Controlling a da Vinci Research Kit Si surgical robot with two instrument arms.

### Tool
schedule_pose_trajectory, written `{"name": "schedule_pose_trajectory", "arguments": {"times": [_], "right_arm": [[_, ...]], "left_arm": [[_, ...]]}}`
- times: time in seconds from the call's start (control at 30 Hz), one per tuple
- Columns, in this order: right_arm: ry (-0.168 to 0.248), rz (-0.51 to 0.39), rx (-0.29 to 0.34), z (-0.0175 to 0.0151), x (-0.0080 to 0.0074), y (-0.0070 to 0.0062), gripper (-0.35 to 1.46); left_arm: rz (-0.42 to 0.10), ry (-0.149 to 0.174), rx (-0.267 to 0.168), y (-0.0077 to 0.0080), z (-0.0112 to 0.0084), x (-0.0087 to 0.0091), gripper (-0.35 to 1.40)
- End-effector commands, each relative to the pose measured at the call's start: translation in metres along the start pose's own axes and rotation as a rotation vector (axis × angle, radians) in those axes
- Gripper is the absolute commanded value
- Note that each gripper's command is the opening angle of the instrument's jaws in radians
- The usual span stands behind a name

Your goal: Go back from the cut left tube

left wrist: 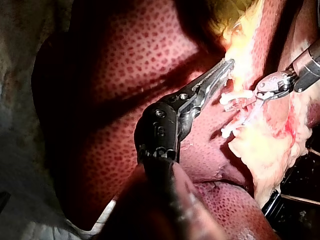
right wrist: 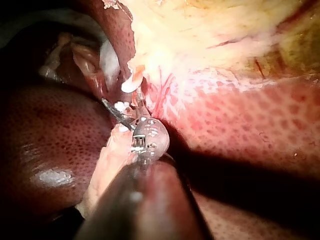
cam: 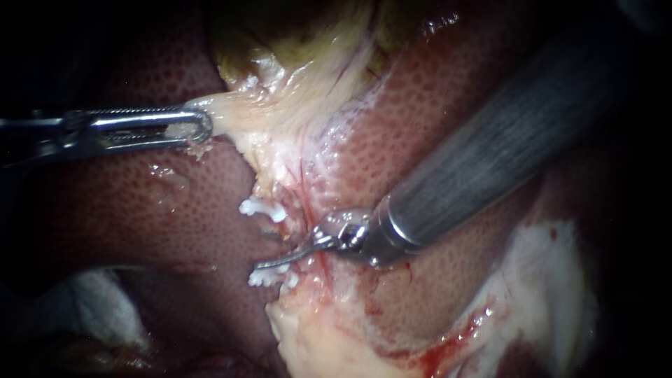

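Endoscope view: the left instrument comes in from the left, its jaws clamped on a pale strand of gallbladder tissue that stretches taut over the liver. The right instrument comes down from the upper right, and its thin curved blades lie together with nothing held. They lie across the reddish tube, between the far clip and the near clip, both white. The blade tip sits just beside the near clip. I cannot tell whether the tube is parted beneath the blades.
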Motion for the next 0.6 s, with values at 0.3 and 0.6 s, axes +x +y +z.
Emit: {"name": "schedule_pose_trajectory", "arguments": {"times": [0.3,0.6], "right_arm": [[-0.007,-0.059,0.009,-0.0011,-0.0008,-0.0008,1.40],[-0.004,-0.239,-0.031,-0.0088,-0.0027,-0.0031,1.43]], "left_arm": [[0.000,0.000,0.000,-0.0001,0.0000,0.0000,-0.35],[0.000,0.000,-0.001,-0.0005,0.0001,0.0000,-0.35]]}}
